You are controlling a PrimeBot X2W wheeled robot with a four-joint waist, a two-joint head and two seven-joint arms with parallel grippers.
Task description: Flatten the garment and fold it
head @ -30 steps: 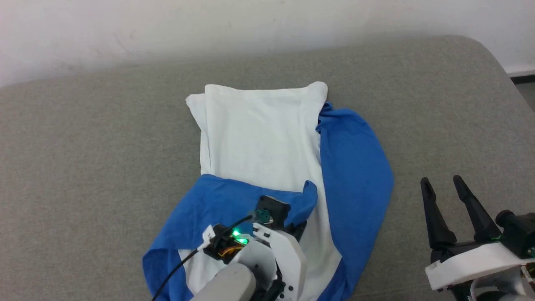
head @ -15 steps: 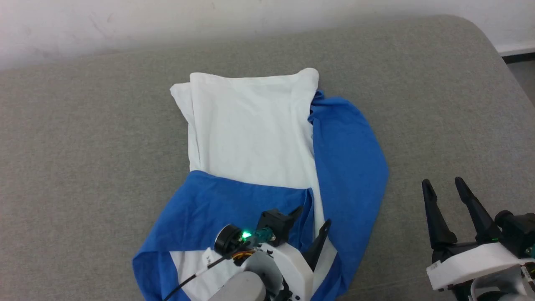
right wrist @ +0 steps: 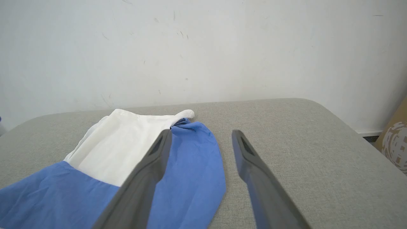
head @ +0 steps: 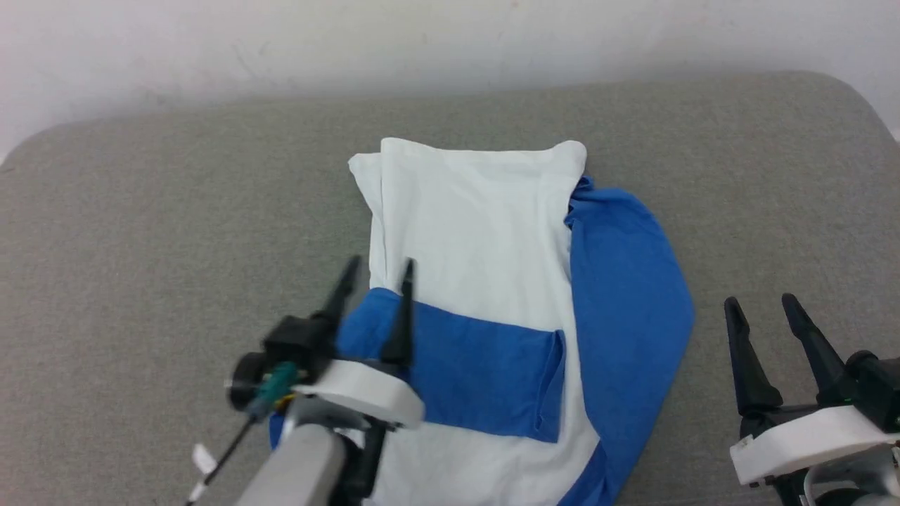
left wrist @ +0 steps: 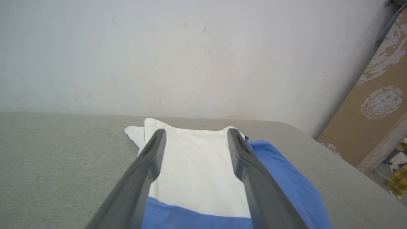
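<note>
A white garment (head: pixel 478 232) with bright-blue sleeves lies spread near the middle of a grey padded surface (head: pixel 140 211); its white body is smooth and roughly rectangular, with a narrow fold along its left edge and its far end toward a pale wall (head: pixel 422 42); one blue sleeve (head: pixel 485 379) is folded flat across the body as a neat band; the other sleeve (head: pixel 633 295) runs down the body's right side in a long curve, a little rumpled at its far end; the left gripper (head: pixel 380 281) is above the left end of the folded band, its two dark fingers spread apart and holding nothing; the right gripper (head: pixel 763 316) is over bare grey surface just right of the garment, its fingers likewise parted and empty; half a second earlier the left gripper was nearer the garment's middle, at the sleeve's cuff end, and the blue band lay much the same; the head camera has also shifted, so the whole scene sits further right; the right gripper's pose is unchanged.
</note>
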